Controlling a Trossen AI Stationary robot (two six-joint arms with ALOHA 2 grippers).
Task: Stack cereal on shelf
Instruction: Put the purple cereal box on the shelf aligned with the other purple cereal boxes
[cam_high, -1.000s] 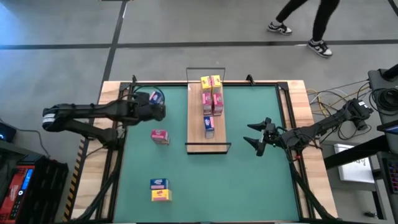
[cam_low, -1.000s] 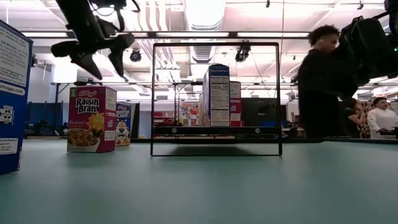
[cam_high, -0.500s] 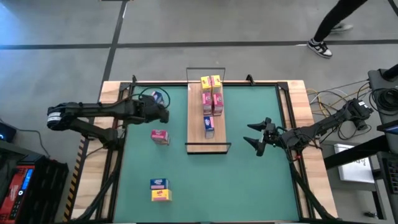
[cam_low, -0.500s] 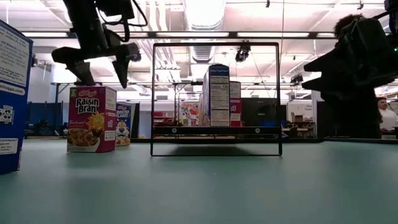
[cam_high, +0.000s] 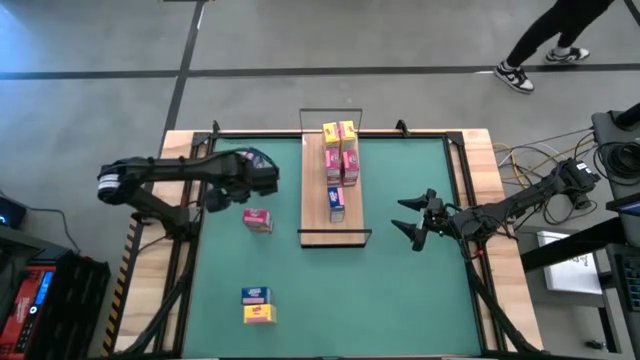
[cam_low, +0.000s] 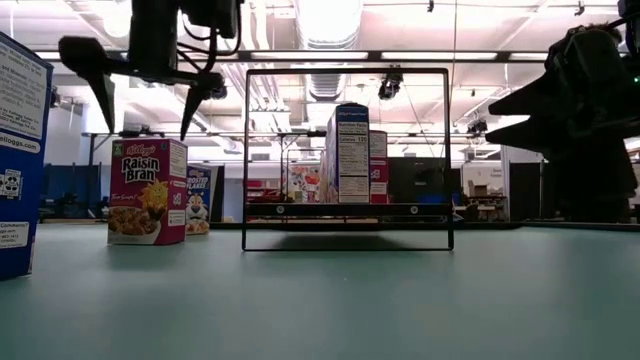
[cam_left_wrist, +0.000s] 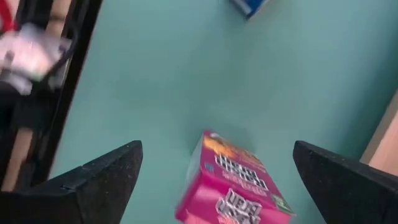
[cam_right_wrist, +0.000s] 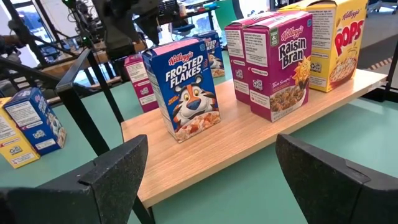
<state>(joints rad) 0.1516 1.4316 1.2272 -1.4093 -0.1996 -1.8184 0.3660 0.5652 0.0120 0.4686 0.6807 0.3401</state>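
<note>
- Green table (cam_high: 400, 290) lies bare around your right gripper (cam_high: 415, 217), which waits with fingers spread, right of the shelf (cam_high: 316, 200).
- Your left gripper (cam_high: 262, 178) hangs open and empty above the pink cereal box (cam_high: 257, 220), not touching it.
- You have a blue box (cam_high: 254, 156) just beyond, and open table between the pink box and the shelf.
- Shelf boxes (cam_high: 339, 160) stand in a row; the blue-and-yellow pair (cam_high: 257, 305) sits near you.

five cereal boxes (cam_high: 339, 165) stand on the shelf (cam_high: 316, 215); four others (cam_high: 257, 220) stand on the table (cam_high: 400, 290) left of it.
</note>
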